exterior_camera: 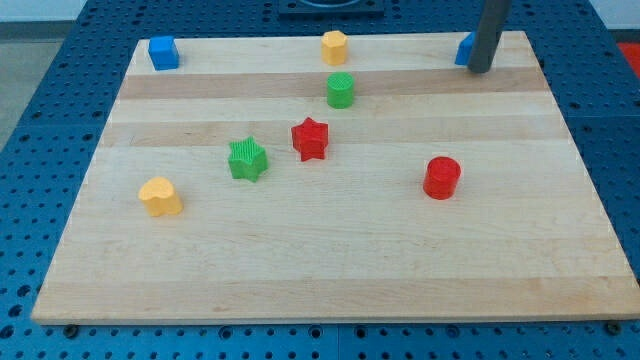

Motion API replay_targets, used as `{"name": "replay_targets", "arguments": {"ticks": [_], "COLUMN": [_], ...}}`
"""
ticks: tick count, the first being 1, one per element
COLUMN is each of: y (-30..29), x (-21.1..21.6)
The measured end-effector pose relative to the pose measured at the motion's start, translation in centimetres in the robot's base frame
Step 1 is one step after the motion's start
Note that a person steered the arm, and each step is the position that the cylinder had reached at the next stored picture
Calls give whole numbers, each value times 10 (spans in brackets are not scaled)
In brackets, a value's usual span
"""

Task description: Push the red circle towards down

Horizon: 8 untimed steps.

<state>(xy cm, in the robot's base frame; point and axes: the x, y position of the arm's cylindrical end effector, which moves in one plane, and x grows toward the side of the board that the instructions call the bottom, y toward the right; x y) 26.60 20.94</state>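
Note:
The red circle (441, 178) stands on the wooden board (330, 270) at the view's right of centre. My tip (480, 70) rests near the board's top right corner, well above the red circle and a little to its right. The rod partly hides a blue block (464, 48) right beside the tip.
A red star (310, 138) and a green star (247, 159) sit near the middle. A green circle (340, 90) and a yellow hexagon (334, 46) are at top centre. A blue cube (163, 52) is at top left, a yellow heart (160, 196) at left.

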Motion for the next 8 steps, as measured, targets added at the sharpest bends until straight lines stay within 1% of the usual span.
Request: {"name": "replay_targets", "arguments": {"ticks": [1, 2, 3, 6, 7, 8], "y": [-3, -27, -38, -39, -54, -57], "x": [1, 33, 52, 54, 56, 102]}}
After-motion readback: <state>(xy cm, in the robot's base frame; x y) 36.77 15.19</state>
